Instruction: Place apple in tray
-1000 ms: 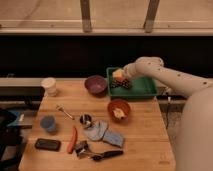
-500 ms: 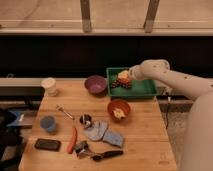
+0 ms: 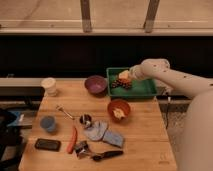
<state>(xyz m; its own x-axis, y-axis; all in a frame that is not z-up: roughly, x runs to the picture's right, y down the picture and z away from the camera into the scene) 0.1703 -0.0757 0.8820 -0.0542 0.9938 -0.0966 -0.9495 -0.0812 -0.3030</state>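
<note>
The green tray (image 3: 145,89) stands at the back right of the wooden table. My arm reaches in from the right, and my gripper (image 3: 128,75) hangs over the tray's left half. It is shut on the apple (image 3: 123,76), a small yellow-orange fruit at its tip. A dark lumpy cluster (image 3: 120,84) lies in the tray right below the apple. Whether the apple touches the tray or the cluster I cannot tell.
A purple bowl (image 3: 95,84) sits left of the tray and an orange bowl (image 3: 119,109) with pale food in front of it. A white cup (image 3: 49,86), a blue cup (image 3: 48,123), a phone (image 3: 47,144), a cloth (image 3: 102,132) and utensils lie further left and forward.
My gripper has moved a little to the right and down over the tray with the apple in it; the table items have not moved.
</note>
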